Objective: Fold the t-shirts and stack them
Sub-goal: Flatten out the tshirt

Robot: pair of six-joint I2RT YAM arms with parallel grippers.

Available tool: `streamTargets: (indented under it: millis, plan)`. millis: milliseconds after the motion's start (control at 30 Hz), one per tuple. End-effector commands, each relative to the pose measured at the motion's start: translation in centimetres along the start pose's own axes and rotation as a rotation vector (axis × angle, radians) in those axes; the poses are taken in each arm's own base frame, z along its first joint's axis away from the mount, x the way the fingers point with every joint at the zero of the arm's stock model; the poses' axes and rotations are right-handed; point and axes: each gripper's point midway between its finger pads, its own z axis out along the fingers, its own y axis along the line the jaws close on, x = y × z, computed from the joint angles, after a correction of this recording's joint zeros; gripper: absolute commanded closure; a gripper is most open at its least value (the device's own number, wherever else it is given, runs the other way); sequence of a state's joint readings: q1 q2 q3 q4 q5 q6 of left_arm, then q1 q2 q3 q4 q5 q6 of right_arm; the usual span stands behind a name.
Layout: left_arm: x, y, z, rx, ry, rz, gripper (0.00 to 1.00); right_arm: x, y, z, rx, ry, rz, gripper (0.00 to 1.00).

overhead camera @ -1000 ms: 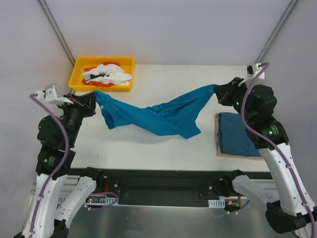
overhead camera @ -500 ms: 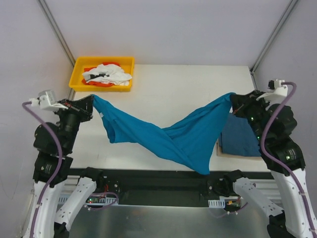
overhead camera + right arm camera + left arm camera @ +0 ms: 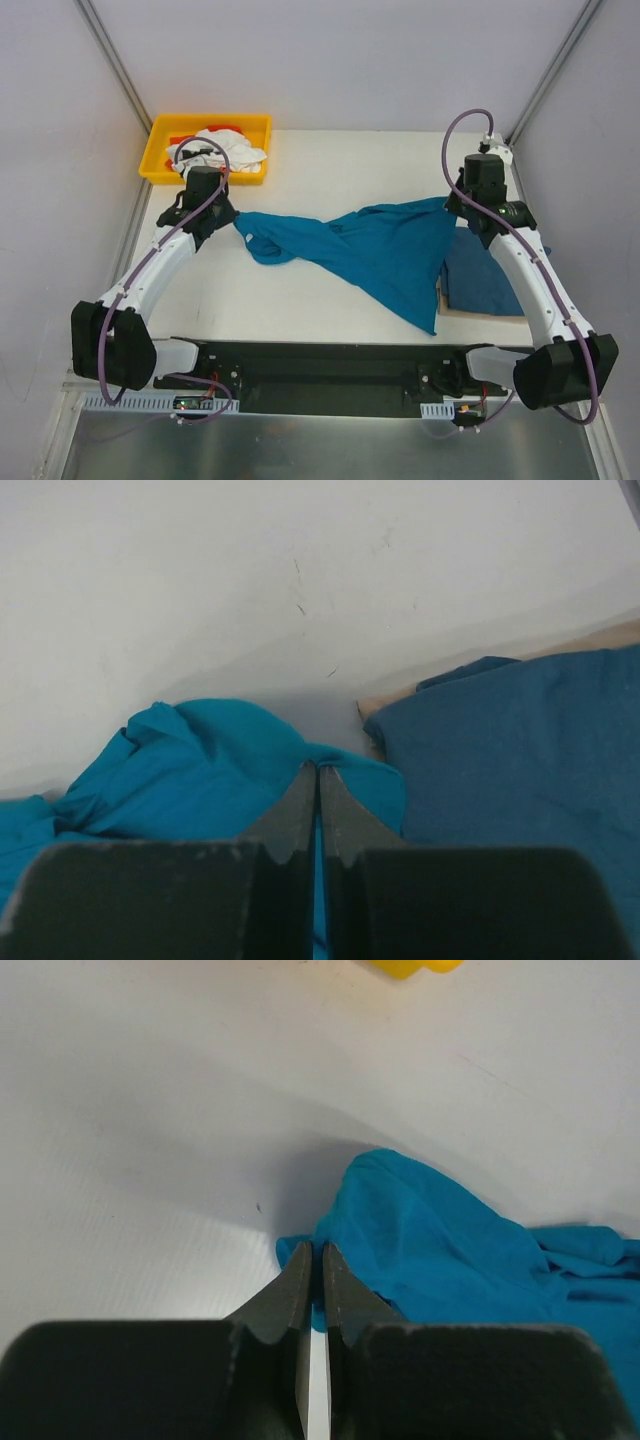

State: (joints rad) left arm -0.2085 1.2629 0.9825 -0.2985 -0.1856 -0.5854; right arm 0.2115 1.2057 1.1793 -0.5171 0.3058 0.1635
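A teal t-shirt (image 3: 380, 250) hangs stretched and rumpled over the middle of the table. My left gripper (image 3: 233, 222) is shut on its left end; in the left wrist view the gripper (image 3: 312, 1250) pinches the cloth (image 3: 440, 1250) right at its edge. My right gripper (image 3: 457, 207) is shut on the right end, and the right wrist view shows the gripper (image 3: 318, 769) clamped on a teal fold (image 3: 200, 770). One corner of the shirt trails toward the front edge. A second, darker blue t-shirt (image 3: 488, 278) lies folded at the right (image 3: 520, 750).
The folded shirt rests on a brown board (image 3: 441, 300) near the table's right edge. A yellow bin (image 3: 160, 150) holding white and orange cloth stands at the back left corner, just behind my left arm. White table (image 3: 330, 170) lies bare behind the shirt.
Both arms have swung out over the table and come down. The shirt, held up in the air and hanging between them half a second ago, is now lower but still held up over the table, still gripped at both ends.
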Motion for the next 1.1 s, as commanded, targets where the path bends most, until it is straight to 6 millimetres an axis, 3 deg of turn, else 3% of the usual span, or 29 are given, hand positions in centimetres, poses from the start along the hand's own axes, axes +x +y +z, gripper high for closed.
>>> streamTargets:
  millis: [0, 167, 300, 333, 400, 433, 500, 533, 600, 633, 733, 833, 867, 933, 967, 1033, 1067]
  plan:
    - [-2.3, 0.0, 0.3, -0.005, -0.047, -0.032, 1.00, -3.2, 0.1, 0.3, 0.001, -0.084, 0.038, 0.99]
    - [-2.8, 1.2, 0.2, -0.012, -0.050, -0.066, 1.00, -3.9, 0.3, 0.4, -0.004, -0.095, 0.030, 0.99]
    - [-4.0, 1.8, -2.3, -0.007, -0.134, -0.088, 1.00, -5.1, -0.1, -1.8, -0.017, -0.151, 0.037, 1.00]
    - [-4.8, 1.7, -4.0, 0.015, -0.186, -0.104, 1.00, -5.2, -0.3, -2.3, -0.018, -0.160, 0.038, 0.99]
    - [-4.9, 2.6, -5.4, 0.007, -0.234, -0.123, 1.00, -5.9, -0.7, -4.2, -0.036, -0.202, 0.047, 0.99]
    - [-5.7, 2.6, -7.5, 0.040, -0.297, -0.146, 1.00, -5.9, -1.0, -4.9, -0.034, -0.210, 0.050, 0.99]
    - [-5.6, 3.5, -9.0, 0.039, -0.350, -0.170, 1.00, -6.4, -1.6, -7.0, -0.044, -0.258, 0.060, 0.99]
    - [-6.2, 3.7, -11.2, 0.069, -0.414, -0.200, 1.00, -6.4, -2.1, -7.6, -0.036, -0.264, 0.064, 0.99]
    - [-6.1, 4.8, -12.9, 0.059, -0.463, -0.246, 1.00, -6.9, -3.0, -9.8, -0.030, -0.317, 0.080, 0.99]
    - [-6.5, 5.2, -15.0, 0.085, -0.524, -0.277, 1.00, -6.8, -3.4, -10.4, -0.022, -0.324, 0.082, 0.99]
    - [-6.5, 6.8, -18.1, 0.097, -0.620, -0.342, 1.00, -7.1, -4.7, -12.9, -0.009, -0.379, 0.102, 1.00]
    - [-5.6, 7.8, -18.8, 0.099, -0.640, -0.383, 1.00, -6.9, -5.0, -14.4, -0.032, -0.397, 0.109, 0.99]
    - [-4.8, 8.1, -18.0, 0.084, -0.617, -0.387, 1.00, -6.7, -4.7, -14.4, -0.049, -0.389, 0.110, 0.99]
    - [-3.5, 8.5, -16.6, 0.055, -0.564, -0.430, 1.00, -5.8, -4.6, -13.3, -0.041, -0.347, 0.097, 0.99]
    - [-1.9, 9.1, -15.1, 0.018, -0.509, -0.435, 0.93, -5.4, -4.4, -12.7, -0.043, -0.326, 0.096, 0.99]
    - [0.0, 9.5, -12.9, -0.027, -0.422, -0.466, 0.90, -3.9, -3.9, -10.3, -0.029, -0.248, 0.073, 0.99]
    - [1.4, 10.2, -11.7, -0.070, -0.375, -0.462, 0.79, -3.2, -3.6, -9.4, -0.029, -0.212, 0.071, 0.99]
